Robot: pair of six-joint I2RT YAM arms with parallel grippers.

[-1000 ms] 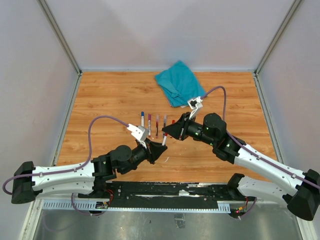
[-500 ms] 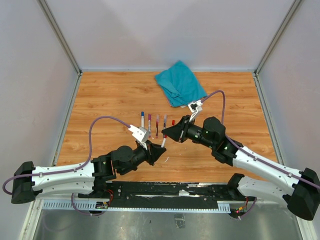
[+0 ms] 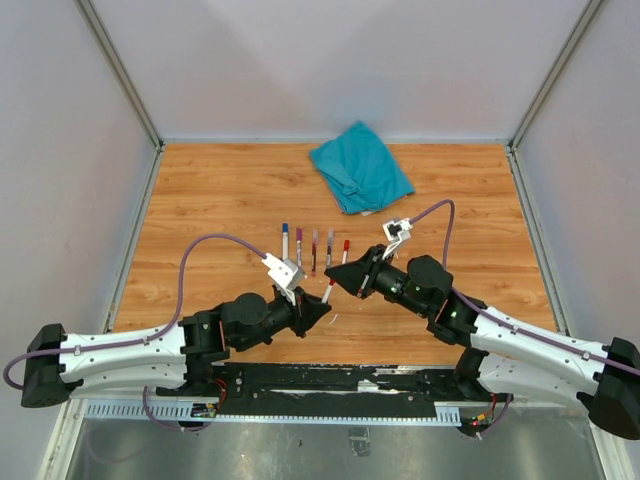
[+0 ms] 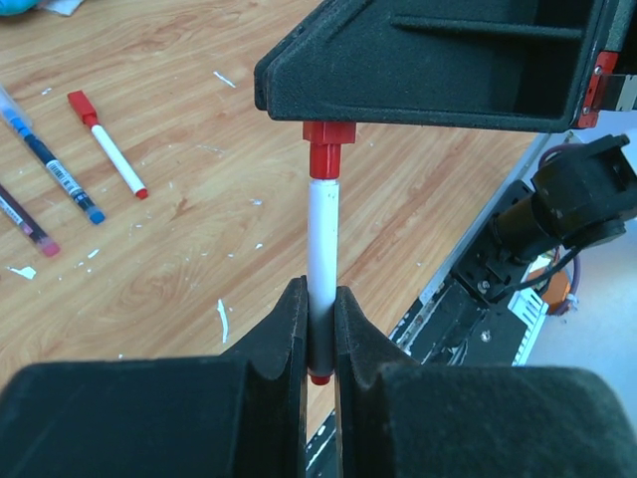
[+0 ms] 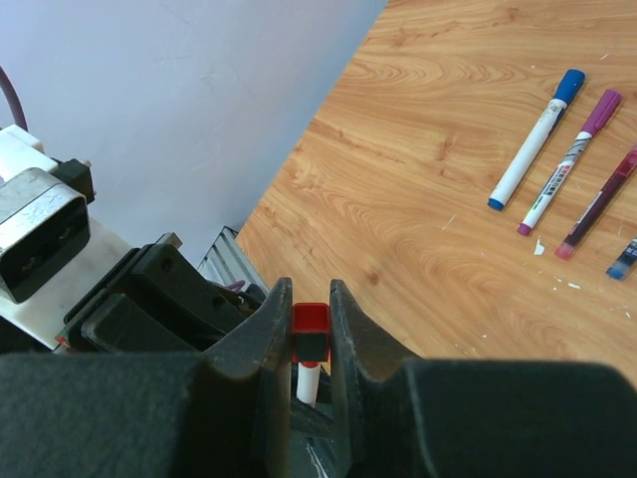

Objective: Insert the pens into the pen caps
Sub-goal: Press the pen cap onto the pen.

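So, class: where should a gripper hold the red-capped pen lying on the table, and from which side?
Its white mid-barrel, from straight above, fingers closing across its width: the red-capped pen lies flat and thin, touching nothing beside it.

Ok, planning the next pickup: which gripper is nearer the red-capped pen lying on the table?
Right. The right gripper, holding a red cap, hovers just beside the red-capped pen; the left gripper sits farther back from it, gripping the white pen.
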